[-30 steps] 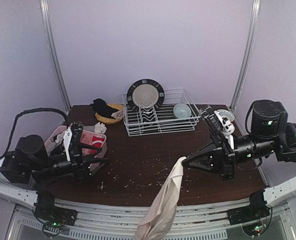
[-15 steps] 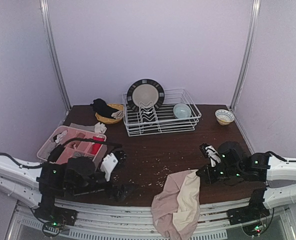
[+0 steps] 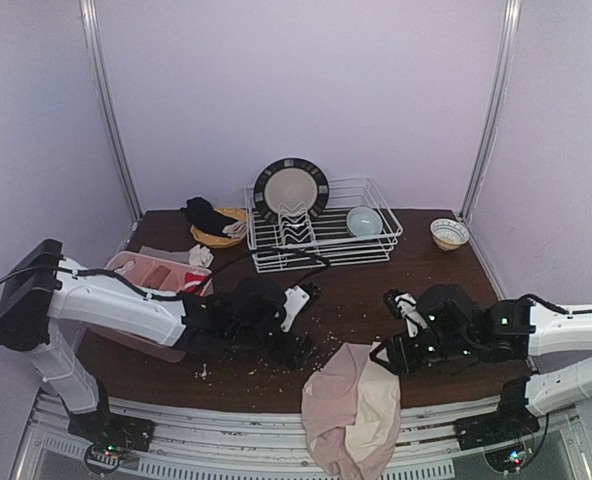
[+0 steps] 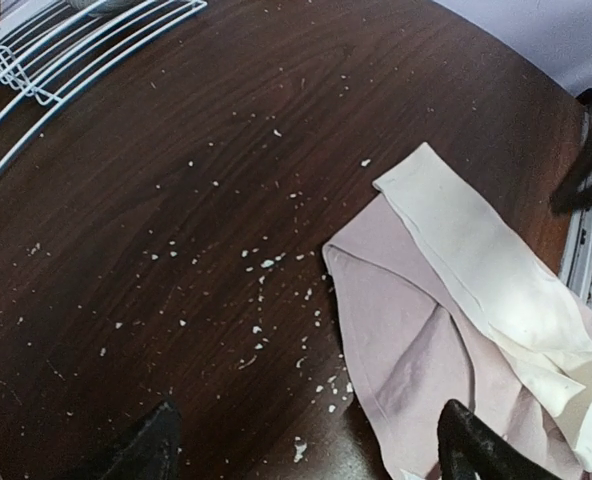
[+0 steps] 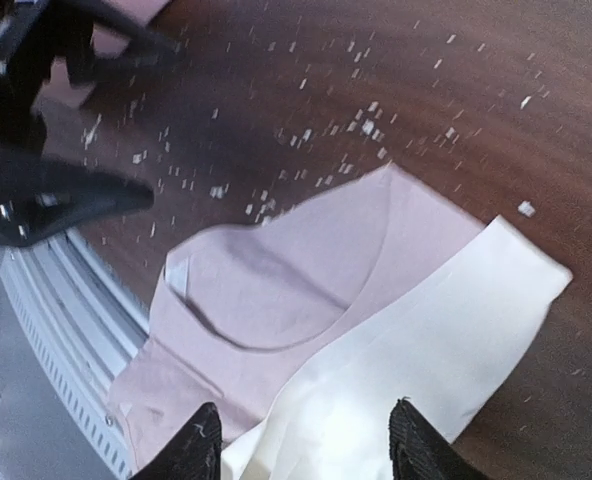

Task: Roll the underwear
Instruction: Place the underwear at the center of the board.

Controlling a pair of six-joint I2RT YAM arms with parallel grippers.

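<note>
1. While no roll had been started, the underwear (image 3: 351,410) lay loosely folded at the table's (image 3: 376,290) near edge, part hanging over it.
2. Right gripper (image 5: 306,455) hovered just above it, jaws apart, empty.
3. Left gripper (image 4: 311,445) sat beside it, jaws wide, empty.
4. Flattening and rolling all remained.

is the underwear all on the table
No, the underwear hangs over the table's near edge.

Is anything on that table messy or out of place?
Yes. The pink-and-cream underwear lies crumpled, its lower part hanging over the near edge of the table instead of lying flat. White crumbs are also scattered across the dark wood, which is odd for a surface where clothes are handled.
</note>
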